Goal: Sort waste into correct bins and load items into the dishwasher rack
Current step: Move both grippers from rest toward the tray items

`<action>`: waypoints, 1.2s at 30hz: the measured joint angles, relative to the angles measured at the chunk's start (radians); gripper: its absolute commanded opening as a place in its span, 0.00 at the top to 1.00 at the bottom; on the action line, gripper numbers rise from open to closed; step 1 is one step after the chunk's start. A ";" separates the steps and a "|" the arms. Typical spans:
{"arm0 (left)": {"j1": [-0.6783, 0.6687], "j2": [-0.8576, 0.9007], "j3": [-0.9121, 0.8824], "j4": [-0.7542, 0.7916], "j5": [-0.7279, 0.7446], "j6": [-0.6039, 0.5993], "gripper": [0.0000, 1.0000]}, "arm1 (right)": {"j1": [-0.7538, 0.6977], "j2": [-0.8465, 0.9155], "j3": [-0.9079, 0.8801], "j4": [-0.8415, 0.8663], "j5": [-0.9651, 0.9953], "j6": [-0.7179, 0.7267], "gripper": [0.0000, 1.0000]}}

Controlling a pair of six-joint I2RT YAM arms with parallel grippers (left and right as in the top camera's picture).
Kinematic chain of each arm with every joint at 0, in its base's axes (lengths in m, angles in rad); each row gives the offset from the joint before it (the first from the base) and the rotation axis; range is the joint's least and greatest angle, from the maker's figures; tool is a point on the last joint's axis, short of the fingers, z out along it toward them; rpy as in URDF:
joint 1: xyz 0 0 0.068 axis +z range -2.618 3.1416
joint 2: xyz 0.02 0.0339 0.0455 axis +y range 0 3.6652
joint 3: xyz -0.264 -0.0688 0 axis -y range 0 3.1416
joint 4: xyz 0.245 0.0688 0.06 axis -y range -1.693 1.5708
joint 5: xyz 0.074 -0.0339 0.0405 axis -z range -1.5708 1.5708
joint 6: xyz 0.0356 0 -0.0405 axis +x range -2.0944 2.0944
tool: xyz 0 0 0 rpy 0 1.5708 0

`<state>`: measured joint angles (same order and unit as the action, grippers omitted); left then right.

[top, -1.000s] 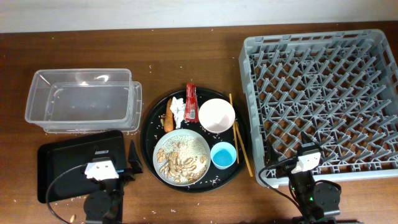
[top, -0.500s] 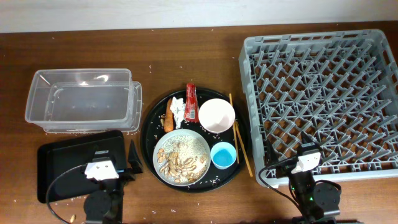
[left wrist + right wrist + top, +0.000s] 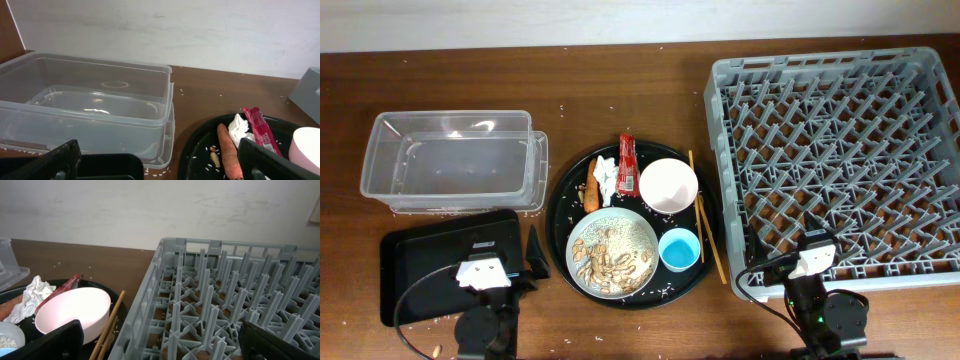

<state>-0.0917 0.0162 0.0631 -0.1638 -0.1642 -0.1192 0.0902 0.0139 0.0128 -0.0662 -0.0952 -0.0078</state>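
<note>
On the round black tray lie the red wrapper (image 3: 628,163), white tissue (image 3: 607,175), carrot piece (image 3: 591,191), grey-white plate (image 3: 612,252) holding rice-and-nut scraps, pink-white bowl (image 3: 668,186), light-blue cup (image 3: 679,249) and chopsticks (image 3: 706,226). The clear tub (image 3: 450,160) and the shallow black tray (image 3: 425,262) sit at the left. The grey rack (image 3: 840,150) fills the right. My left gripper (image 3: 498,250) (image 3: 157,166) is open and empty over the black tray's far right corner. My right gripper (image 3: 807,250) (image 3: 162,347) is open and empty over the rack's near left corner.
The big round black tray (image 3: 563,215) lies between the bins and the rack. Loose rice grains dot the wooden table (image 3: 620,90). A clear lid lies under the clear tub. A pale wall runs along the table's far edge.
</note>
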 measured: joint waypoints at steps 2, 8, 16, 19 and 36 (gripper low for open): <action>0.000 0.000 0.000 0.000 0.000 0.000 0.01 | 0.000 0.000 0.000 0.000 0.000 0.000 0.02; 0.000 0.000 0.000 0.000 0.000 0.000 0.01 | 0.000 0.000 0.000 0.000 0.000 0.000 0.02; 0.000 0.000 0.000 0.000 0.000 0.000 0.01 | 0.000 0.000 0.000 0.000 0.000 0.000 0.02; 0.000 0.000 0.000 0.000 0.000 0.000 0.01 | 0.000 0.000 0.000 0.000 0.000 0.000 0.02; 0.000 0.000 -0.004 0.228 0.090 0.004 0.01 | 0.000 0.000 0.000 0.124 -0.121 0.000 0.02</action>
<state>-0.0917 0.0158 0.0589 0.0643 -0.0746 -0.1154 0.0902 0.0135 0.0124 0.0574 -0.2157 -0.0082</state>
